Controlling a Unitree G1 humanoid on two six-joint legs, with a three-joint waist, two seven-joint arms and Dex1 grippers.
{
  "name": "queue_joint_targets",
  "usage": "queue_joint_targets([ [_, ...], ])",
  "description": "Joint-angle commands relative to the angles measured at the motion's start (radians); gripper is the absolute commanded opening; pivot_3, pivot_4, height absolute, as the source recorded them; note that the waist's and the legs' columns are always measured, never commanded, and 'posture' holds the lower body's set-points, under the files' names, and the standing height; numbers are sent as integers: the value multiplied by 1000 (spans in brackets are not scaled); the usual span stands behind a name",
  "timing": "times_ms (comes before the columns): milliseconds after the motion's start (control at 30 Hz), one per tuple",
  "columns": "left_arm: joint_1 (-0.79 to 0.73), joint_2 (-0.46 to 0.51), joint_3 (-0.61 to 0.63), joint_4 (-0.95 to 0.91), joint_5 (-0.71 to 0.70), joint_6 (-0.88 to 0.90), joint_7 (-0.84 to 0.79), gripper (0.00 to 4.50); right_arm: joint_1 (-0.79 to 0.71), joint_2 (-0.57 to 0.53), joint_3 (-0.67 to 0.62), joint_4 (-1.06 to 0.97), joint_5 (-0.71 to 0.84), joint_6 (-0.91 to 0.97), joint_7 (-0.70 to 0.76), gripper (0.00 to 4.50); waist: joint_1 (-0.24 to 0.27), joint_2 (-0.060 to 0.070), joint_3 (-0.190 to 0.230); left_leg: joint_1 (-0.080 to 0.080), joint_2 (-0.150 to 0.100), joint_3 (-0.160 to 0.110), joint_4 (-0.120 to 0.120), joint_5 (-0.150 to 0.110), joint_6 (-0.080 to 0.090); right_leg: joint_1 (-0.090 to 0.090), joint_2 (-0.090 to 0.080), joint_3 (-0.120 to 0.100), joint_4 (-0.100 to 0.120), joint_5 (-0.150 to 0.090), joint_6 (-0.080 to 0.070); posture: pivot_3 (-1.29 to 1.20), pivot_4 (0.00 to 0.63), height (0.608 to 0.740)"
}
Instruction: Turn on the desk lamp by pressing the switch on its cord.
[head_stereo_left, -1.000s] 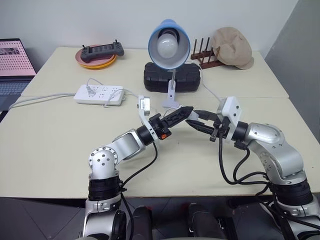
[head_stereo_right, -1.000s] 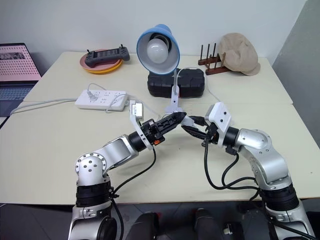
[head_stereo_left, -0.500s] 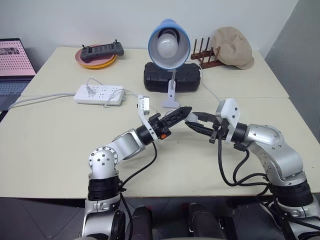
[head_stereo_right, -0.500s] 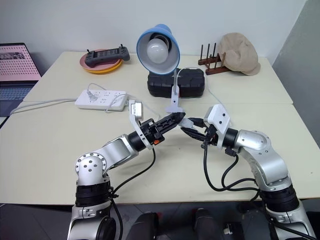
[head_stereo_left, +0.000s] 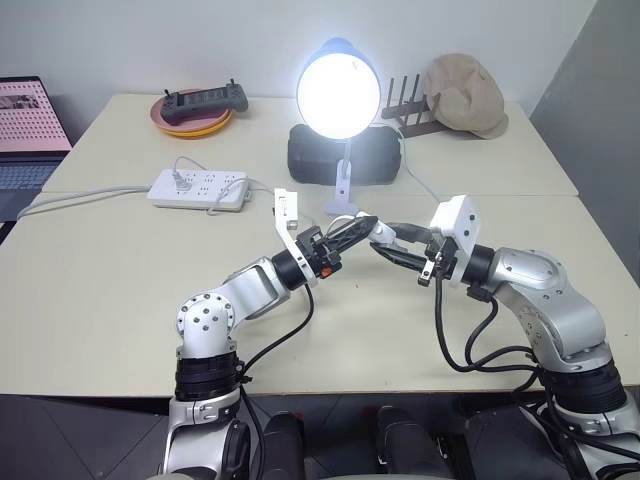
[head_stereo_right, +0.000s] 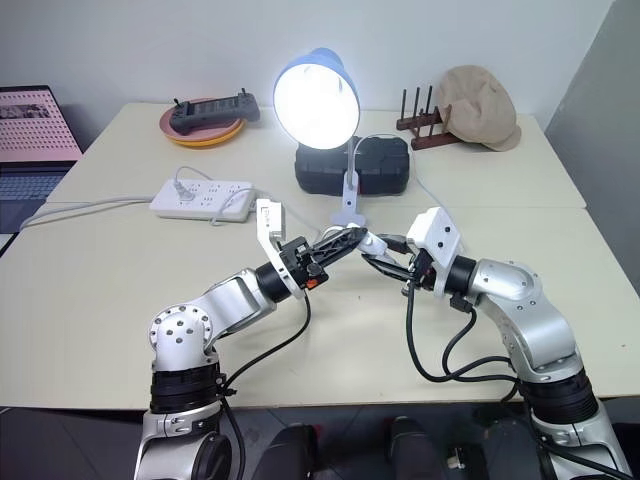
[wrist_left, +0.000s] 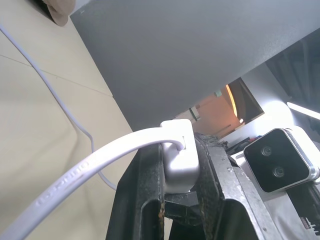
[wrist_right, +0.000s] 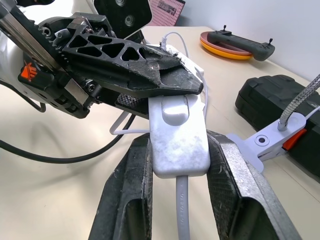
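Lit now: desk lamp (head_stereo_left: 338, 95) at the back of the desk (head_stereo_left: 110, 300), bulb glaring so brightly that the inside of the blue shade washes out. White clip base just in front of a black case (head_stereo_left: 300, 160), the case partly hidden behind shade and neck.

Held above the desk's middle, between the two arms: the switch (wrist_right: 179, 131). Right end effector (wrist_right: 179, 165) pinching its body from both sides, the lower end visible between the fingers. Left end effector (head_stereo_left: 360, 226) pressed together onto the switch's far end, one black fingertip lying over the rocker and covering only its far edge. In the head views the switch nearly lost where the two sets of fingers meet.

Cord (wrist_left: 95, 162) leaving the switch in the left wrist view, running out of frame; its path back to the lamp hard to follow, part of it behind the arms.

Elsewhere: white power strip (head_stereo_left: 198, 188) to the left, a controller (head_stereo_left: 205, 100) on stacked plates, a beige cap (head_stereo_left: 462, 95) covering part of a wooden rack (head_stereo_left: 405, 105), a laptop (head_stereo_left: 30, 130) cut off at the left edge.
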Motion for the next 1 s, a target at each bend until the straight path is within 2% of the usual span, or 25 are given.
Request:
queue_joint_targets([
  [33,-6,4,2,-18,-24,-7,-1,487,-19,-3,-17,-37,9,-15,1,1089,0,0,0,0,0,0,0,0,0,0,0,0,0,0,0,0,150,740],
  [233,-5,14,-13,-30,16,-24,-17,487,-23,-3,-17,-24,4,-21,3,1089,0,0,0,0,0,0,0,0,0,0,0,0,0,0,0,0,150,740],
  [267,-2,13,-10,-35,4,-23,-27,1187,-23,-3,-16,-22,2,-22,2,1089,0,0,0,0,0,0,0,0,0,0,0,0,0,0,0,0,150,740],
  [400,11,31,4,-46,-43,7,-12,1943,-30,1,-18,10,-9,-34,-3,1089,0,0,0,0,0,0,0,0,0,0,0,0,0,0,0,0,150,740],
  [600,79,132,31,-109,-139,69,12,3168,-46,0,-24,95,-31,-73,10,1089,-1,0,0,0,0,0,-2,0,0,-1,0,0,0,0,0,0,150,740],
  [733,122,281,70,-202,-205,105,4,3930,-72,-19,2,262,-110,-159,26,1089,-3,0,0,0,0,0,-3,0,0,-1,0,0,-1,0,0,0,150,740],
  [833,100,450,90,-270,-136,102,-79,4452,-107,-19,40,403,-177,-186,26,1089,-3,0,0,0,1,0,-3,0,0,-2,0,0,-1,-1,-1,0,150,740],
  [933,77,592,48,-318,19,47,-198,4478,-129,-18,65,488,-212,-213,47,1089,-2,0,0,1,0,1,-4,0,0,-2,0,0,-1,-1,-2,0,150,740],
  [1000,63,760,-54,-358,265,-99,-371,4478,-145,-20,100,560,-229,-182,88,1089,-3,0,1,0,0,1,-5,0,0,-2,0,0,-2,-3,-5,0,150,740],
])
